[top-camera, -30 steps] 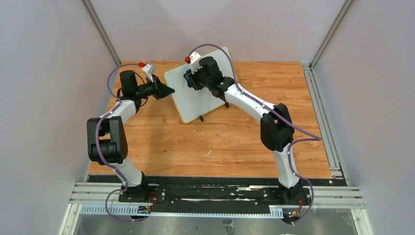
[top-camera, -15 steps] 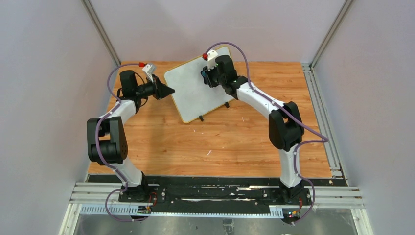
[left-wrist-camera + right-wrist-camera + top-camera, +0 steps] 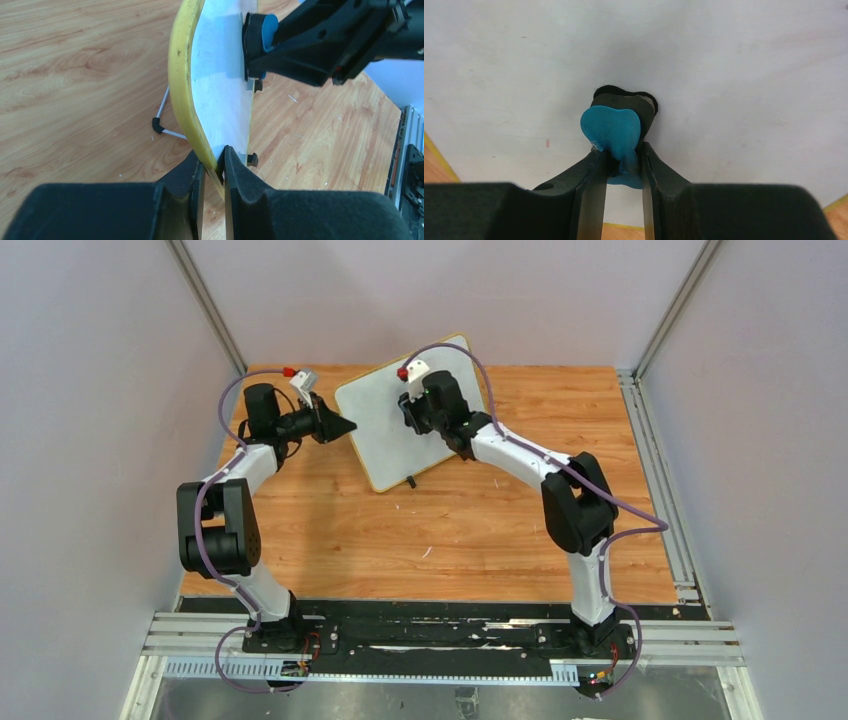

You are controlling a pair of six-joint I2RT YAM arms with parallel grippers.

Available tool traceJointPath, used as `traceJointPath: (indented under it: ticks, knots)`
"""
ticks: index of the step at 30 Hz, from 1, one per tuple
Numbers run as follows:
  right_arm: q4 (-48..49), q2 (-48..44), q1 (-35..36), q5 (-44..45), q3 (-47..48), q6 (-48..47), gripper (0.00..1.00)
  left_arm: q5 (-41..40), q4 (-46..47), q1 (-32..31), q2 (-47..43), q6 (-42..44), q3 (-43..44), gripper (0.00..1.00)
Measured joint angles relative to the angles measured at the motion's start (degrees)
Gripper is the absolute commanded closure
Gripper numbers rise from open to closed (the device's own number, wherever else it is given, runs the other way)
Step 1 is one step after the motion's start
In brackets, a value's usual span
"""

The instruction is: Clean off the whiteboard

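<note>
The whiteboard (image 3: 380, 430), white with a yellow frame, stands tilted on its black feet at the back of the table. My left gripper (image 3: 345, 426) is shut on its left edge; in the left wrist view its fingertips (image 3: 214, 167) pinch the yellow frame (image 3: 182, 75). My right gripper (image 3: 410, 410) is shut on a blue eraser (image 3: 613, 131) with a black felt pad, pressed against the board's white face (image 3: 724, 75). The eraser also shows in the left wrist view (image 3: 262, 32). One tiny red mark (image 3: 547, 143) shows left of the eraser.
The wooden tabletop (image 3: 440, 530) lies in front of the board. Grey walls close in on both sides and the back. A metal rail (image 3: 660, 470) runs along the right edge. The board's wire stand (image 3: 165, 127) rests behind it.
My right gripper swept with the eraser to the right across the board, then back left and slightly down. The left gripper and the board have stayed still.
</note>
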Motion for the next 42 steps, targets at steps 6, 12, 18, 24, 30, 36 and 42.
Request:
traceJointPath:
  ticks: [6, 12, 18, 24, 30, 36, 42]
  knots:
    - [0.0, 0.0, 4.0, -0.3, -0.4, 0.4, 1.00, 0.3, -0.1, 0.1, -0.1, 0.2, 0.0, 1.00]
    - [0.0, 0.0, 6.2, -1.1, -0.7, 0.6, 0.99, 0.5, -0.1, 0.1, -0.1, 0.4, 0.0, 1.00]
    - [-0.1, 0.4, 6.2, -0.3, -0.7, 0.2, 0.99, 0.5, -0.1, 0.1, -0.1, 0.4, 0.0, 1.00]
    - [-0.2, 0.8, 4.7, -1.1, -0.7, -0.1, 0.99, 0.3, -0.1, 0.0, -0.1, 0.5, 0.0, 1.00]
    - [-0.4, 0.2, 1.8, -2.8, -1.3, -0.1, 0.99, -0.1, -0.1, -0.1, -0.1, 0.4, 0.0, 1.00]
    - [-0.4, -2.2, -3.5, -1.5, -4.8, -0.8, 0.99, 0.2, -0.1, -0.1, -0.1, 0.5, 0.0, 1.00]
    - [-0.5, -6.0, -7.3, 0.8, -9.4, -1.2, 0.99, 0.4, -0.2, -0.1, -0.1, 0.6, 0.1, 1.00]
